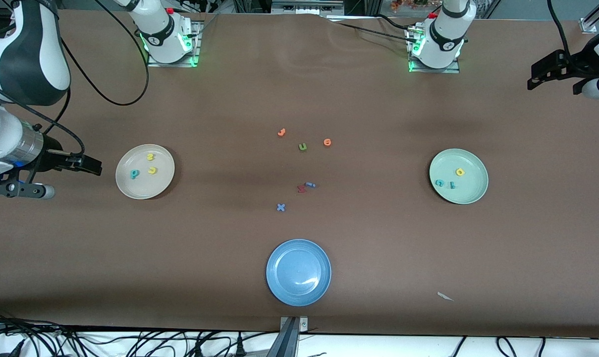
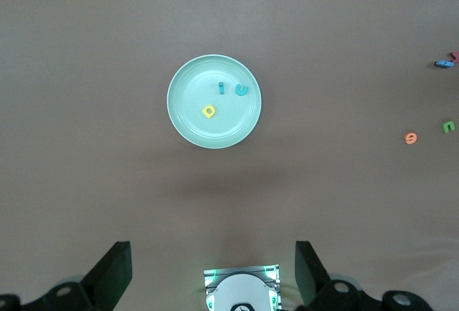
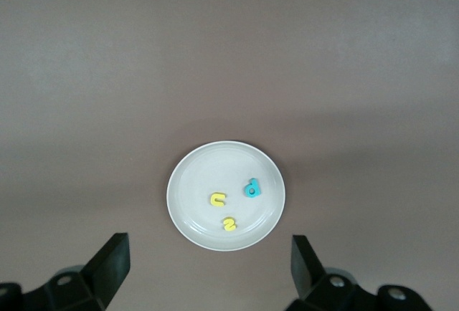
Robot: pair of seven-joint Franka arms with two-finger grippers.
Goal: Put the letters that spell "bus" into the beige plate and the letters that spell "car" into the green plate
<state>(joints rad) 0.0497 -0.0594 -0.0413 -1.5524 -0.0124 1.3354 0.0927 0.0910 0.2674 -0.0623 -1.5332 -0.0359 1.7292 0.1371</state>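
The beige plate lies toward the right arm's end of the table and holds a teal p, a yellow u and a yellow s. The green plate lies toward the left arm's end with a yellow a, a teal c and a teal i in it. My right gripper hangs open and empty over bare table beside the beige plate. My left gripper hangs open and empty over the table's end, high above the green plate.
Loose letters lie mid-table: two orange ones, an olive-green one, a dark red one touching a small blue one, and a blue x. A blue plate sits nearest the front camera. A white scrap lies beside it.
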